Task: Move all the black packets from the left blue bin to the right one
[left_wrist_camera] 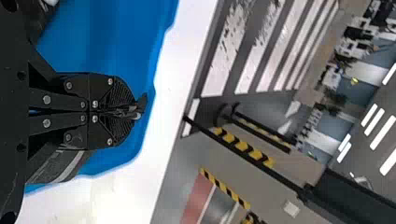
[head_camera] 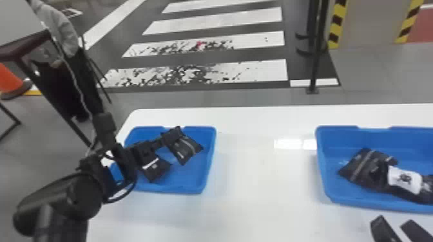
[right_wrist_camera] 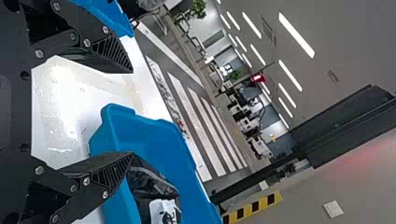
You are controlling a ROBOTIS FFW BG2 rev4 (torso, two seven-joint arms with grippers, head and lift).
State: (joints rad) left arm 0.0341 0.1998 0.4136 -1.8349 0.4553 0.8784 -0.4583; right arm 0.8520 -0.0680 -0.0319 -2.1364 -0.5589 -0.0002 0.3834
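- The white table (head_camera: 257, 199) is carrying the left blue bin (head_camera: 193, 180) and, well apart from it, the right blue bin (head_camera: 341, 198).
- Beyond the table, white crosswalk stripes (head_camera: 222, 16) are crossing the grey floor; a black pole (head_camera: 315, 58) is standing near them, and an orange cone (head_camera: 9, 80) is sitting off to the left.
- The left gripper (head_camera: 163, 139) is closing tightly on one black packet (head_camera: 186, 148) over the left bin, its edge poking past the fingertips in the left wrist view.
- That packet's body is hanging to the right of the fingers, its long axis slanting from far left to near right, its pale stripe running the same way.
- A second black packet (head_camera: 155, 168) is lying in the left bin, nearer the robot.
- The right gripper (head_camera: 396, 222) is holding nothing, its fingers spreading wide, just nearside of the right bin, where black packets (head_camera: 367, 167) are lying.
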